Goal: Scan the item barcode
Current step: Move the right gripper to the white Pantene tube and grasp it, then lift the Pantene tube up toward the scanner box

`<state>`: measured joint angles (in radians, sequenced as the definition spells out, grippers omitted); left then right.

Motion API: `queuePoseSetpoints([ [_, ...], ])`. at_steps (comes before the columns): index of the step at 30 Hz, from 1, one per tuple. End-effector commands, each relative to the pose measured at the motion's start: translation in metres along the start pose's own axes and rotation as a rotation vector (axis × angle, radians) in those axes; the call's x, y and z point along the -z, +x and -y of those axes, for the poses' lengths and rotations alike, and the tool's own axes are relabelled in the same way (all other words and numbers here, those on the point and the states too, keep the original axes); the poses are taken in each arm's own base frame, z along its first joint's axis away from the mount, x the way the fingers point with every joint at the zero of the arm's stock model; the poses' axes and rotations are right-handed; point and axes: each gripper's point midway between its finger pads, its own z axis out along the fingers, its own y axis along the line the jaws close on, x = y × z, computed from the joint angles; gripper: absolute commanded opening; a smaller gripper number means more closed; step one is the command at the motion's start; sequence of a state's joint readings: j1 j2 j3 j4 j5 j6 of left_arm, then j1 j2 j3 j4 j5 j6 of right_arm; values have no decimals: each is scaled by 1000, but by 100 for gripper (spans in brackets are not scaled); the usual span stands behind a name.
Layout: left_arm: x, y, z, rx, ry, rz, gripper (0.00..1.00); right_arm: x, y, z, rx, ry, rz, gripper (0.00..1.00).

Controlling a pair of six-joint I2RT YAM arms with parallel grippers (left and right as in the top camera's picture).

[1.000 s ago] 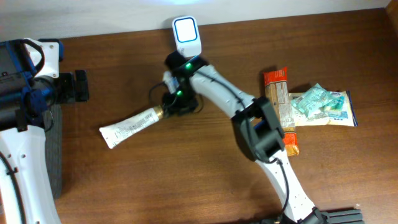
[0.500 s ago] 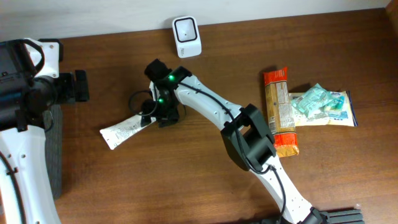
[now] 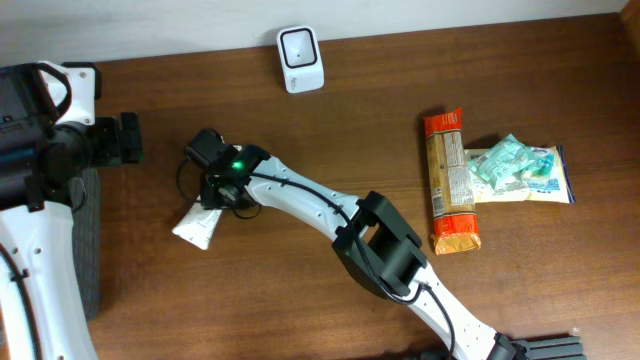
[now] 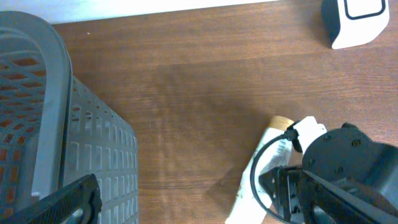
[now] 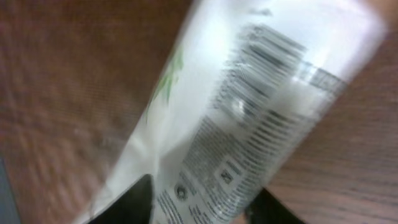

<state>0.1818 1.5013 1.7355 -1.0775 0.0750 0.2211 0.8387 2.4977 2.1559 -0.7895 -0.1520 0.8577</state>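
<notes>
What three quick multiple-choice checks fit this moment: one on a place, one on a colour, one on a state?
1. The scanner stands:
A. at the table's near edge
B. at the table's far edge, by the wall
C. in the right-hand corner

2. The tube under the right gripper is mostly:
A. red
B. black
C. white

3. The left gripper is:
A. open and empty
B. shut on the tube
C. shut on the scanner

Answers: 1 B, it sits at the top of the overhead view; 2 C, a white body with dark print; 3 A, its fingers stand apart, well clear of the tube.
</notes>
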Motion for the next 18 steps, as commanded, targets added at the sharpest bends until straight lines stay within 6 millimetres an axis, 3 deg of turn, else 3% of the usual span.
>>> queuePoseSetpoints([
  [1,5,-1,0,-11,4,10,99,-23,5,33,51,97,-10,29],
  [5,5,-1,0,-11,4,10,99,-23,3,31,211,53,-41,7],
  [9,5,-1,0,-11,4,10,99,3,6,25,424,-170,-191,4],
  [12,5,-1,0,-11,4,10,99,45,-13,52,507,-160,-215,4],
  [15,5,-1,0,-11,4,10,99,86,-38,92,537,39,-180,4],
  [18,5,-1,0,-11,4,10,99,88,-36,124,566,275,-189,4],
])
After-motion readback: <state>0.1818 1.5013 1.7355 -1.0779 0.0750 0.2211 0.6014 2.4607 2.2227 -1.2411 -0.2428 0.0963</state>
